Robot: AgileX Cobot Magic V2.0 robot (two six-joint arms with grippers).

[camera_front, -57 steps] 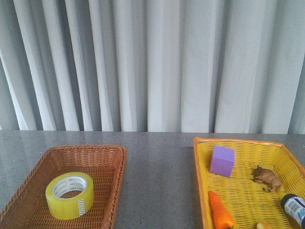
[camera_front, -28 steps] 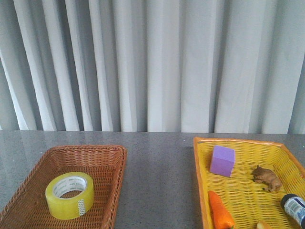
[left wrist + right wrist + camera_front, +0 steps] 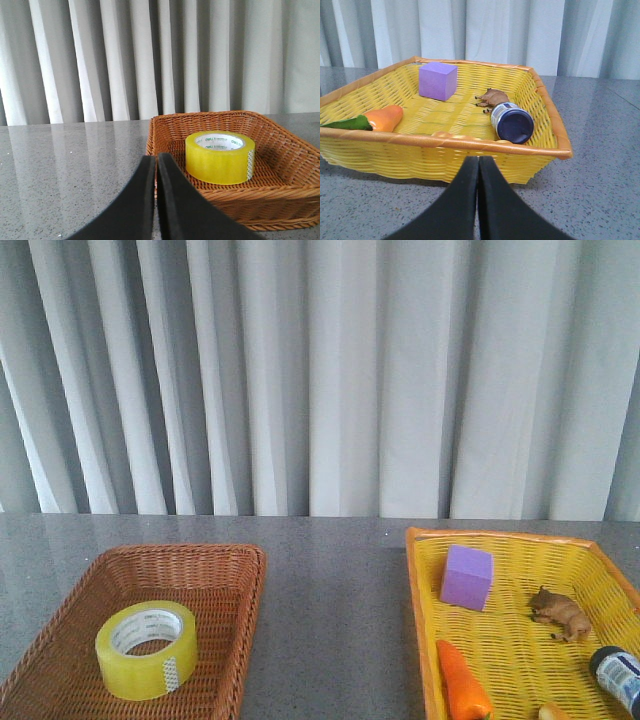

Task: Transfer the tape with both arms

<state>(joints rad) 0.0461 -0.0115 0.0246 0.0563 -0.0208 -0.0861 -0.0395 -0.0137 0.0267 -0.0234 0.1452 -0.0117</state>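
Your tape [image 3: 147,649] lies flat, core up, inside the brown wicker basket [image 3: 230,570] on the left of the grey tabletop [image 3: 335,590]. Left gripper [image 3: 156,165]: fingers pressed together, holding nothing, low over the tabletop just short of that basket. Right gripper [image 3: 479,167]: likewise closed and empty, in front of the yellow basket [image 3: 445,142], which holds a purple cube [image 3: 437,80], carrot [image 3: 382,118], toy animal [image 3: 491,97] and blue-capped bottle [image 3: 512,123].

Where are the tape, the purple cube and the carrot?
tape [image 3: 146,650], front view, outer yellow wall of the roll
purple cube [image 3: 467,577], front view, its near face
carrot [image 3: 382,118], right wrist view, orange body
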